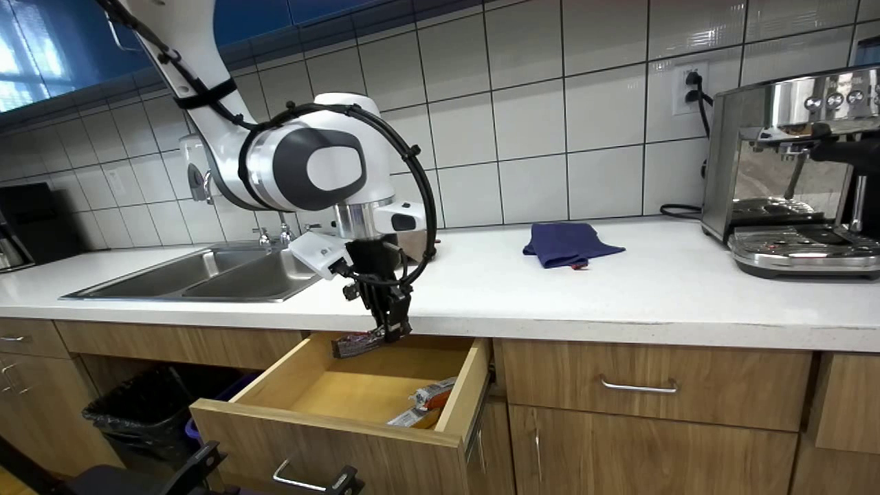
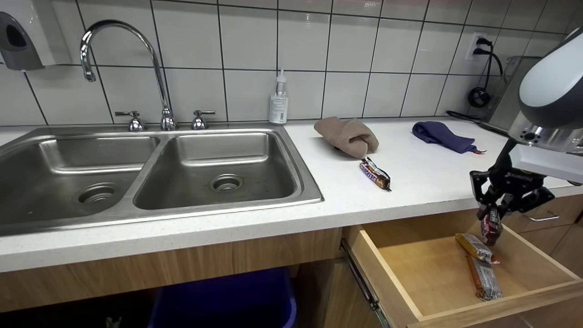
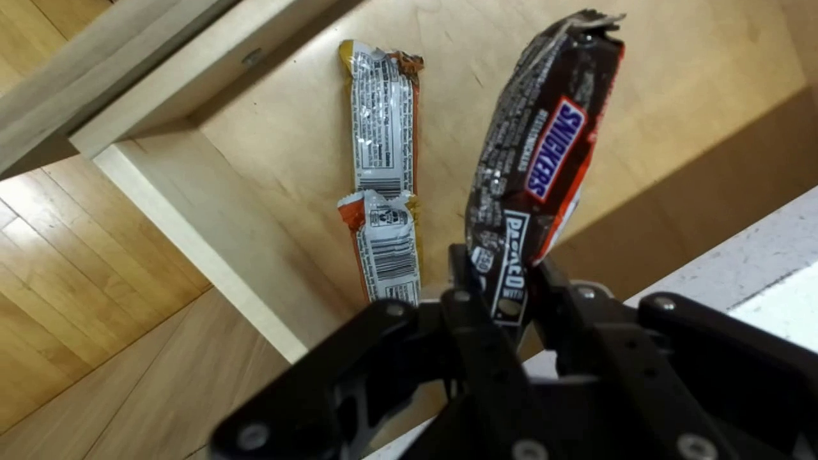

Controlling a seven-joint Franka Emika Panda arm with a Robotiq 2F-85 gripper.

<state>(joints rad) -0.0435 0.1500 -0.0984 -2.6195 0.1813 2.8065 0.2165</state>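
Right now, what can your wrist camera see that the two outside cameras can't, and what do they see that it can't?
Only the wrist view shows clear barcodes on the two candy bars lying in the drawer. Only the exterior views show the metal sink, the dark blue cloth and the white arm. All of them share the open drawer, those two bars inside it, and the end effector gripping a Snickers bar.

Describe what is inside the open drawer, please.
Two wrapped bars lie on the floor of the drawer, ends overlapping. The gripper holds a Snickers bar above it. The countertop covers the drawer's back; anything there is hidden.
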